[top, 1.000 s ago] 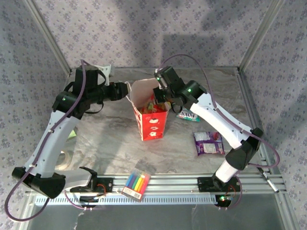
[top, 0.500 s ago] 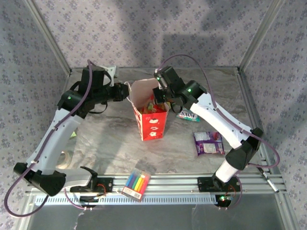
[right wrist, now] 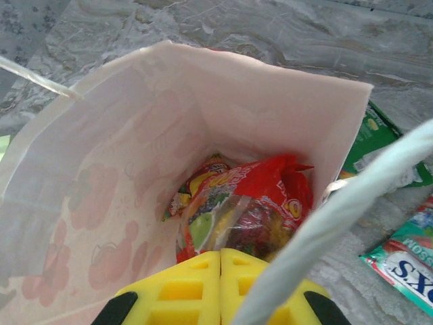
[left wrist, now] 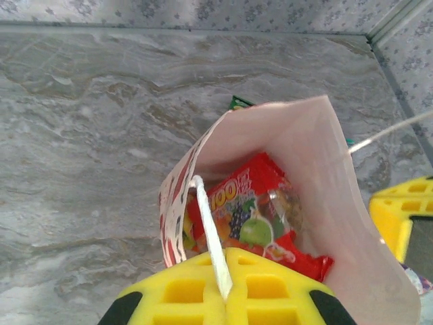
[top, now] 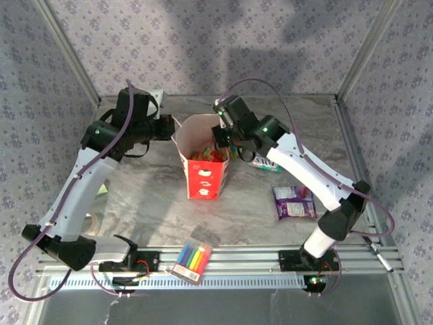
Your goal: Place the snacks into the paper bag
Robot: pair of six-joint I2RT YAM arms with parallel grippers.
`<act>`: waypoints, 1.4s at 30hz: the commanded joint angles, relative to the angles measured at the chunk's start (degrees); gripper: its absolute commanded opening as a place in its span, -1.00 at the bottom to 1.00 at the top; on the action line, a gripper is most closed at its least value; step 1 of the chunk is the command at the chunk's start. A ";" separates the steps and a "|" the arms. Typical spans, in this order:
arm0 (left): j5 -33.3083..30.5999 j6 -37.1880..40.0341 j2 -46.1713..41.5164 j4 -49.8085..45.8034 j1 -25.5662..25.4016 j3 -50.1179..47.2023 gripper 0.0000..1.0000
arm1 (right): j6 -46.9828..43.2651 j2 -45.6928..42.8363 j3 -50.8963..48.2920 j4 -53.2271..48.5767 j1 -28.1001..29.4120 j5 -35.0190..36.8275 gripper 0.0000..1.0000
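Observation:
The white paper bag (top: 203, 177) with red apple prints stands open mid-table. My left gripper (top: 170, 128) (left wrist: 226, 291) is at its left rim, shut on the white string handle (left wrist: 208, 227). My right gripper (top: 224, 141) (right wrist: 220, 281) is shut at the right rim, and the other string handle (right wrist: 338, 223) runs across its right finger; I cannot tell if it is pinched. A red snack packet (left wrist: 254, 210) (right wrist: 260, 203) lies in the bag on other packets. A teal-white packet (top: 265, 163) (right wrist: 406, 261), a purple packet (top: 293, 201) and a green packet (right wrist: 379, 139) lie outside.
A clear box of coloured markers (top: 192, 261) lies at the near edge between the arm bases. A pen (top: 379, 257) lies at the right edge. Patterned walls and metal frame posts enclose the marble table (top: 142, 203).
My left gripper has shut on the bag's left string handle. The bag has shifted left and its mouth stands wider. The right gripper followed slightly left.

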 commanded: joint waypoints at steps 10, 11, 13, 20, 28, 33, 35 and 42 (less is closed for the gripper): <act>-2.06 1.06 -0.89 -0.49 0.14 -0.37 -1.00 | 1.50 -1.56 -1.24 1.83 1.34 0.04 -0.98; -2.04 0.98 -1.14 -0.36 0.12 -0.80 -1.00 | 1.54 -1.72 -1.26 1.85 1.34 0.29 -0.94; -2.06 0.71 -1.58 -0.36 0.12 -1.47 -1.00 | 1.51 -1.85 -1.30 1.77 1.29 0.76 -0.76; -5.38 0.14 -2.42 -0.65 0.69 -3.40 -1.00 | 1.27 -3.01 -1.14 0.92 0.44 1.61 -0.18; -5.48 0.40 -2.57 -0.72 2.39 -3.90 -1.00 | 0.85 -8.75 -4.04 -0.05 -1.11 4.77 0.44; -5.47 0.75 -3.08 0.83 3.10 -5.23 -0.99 | 1.51 -13.77 -8.97 0.03 -4.69 6.02 0.55; -5.47 1.01 -3.04 0.92 3.37 -5.41 -0.99 | 1.80 -15.90 -12.14 0.83 -7.19 5.78 0.60; -5.56 1.79 -2.73 1.09 5.57 -6.54 -0.98 | 3.87 -16.63 -21.61 7.09 -18.75 -5.97 0.62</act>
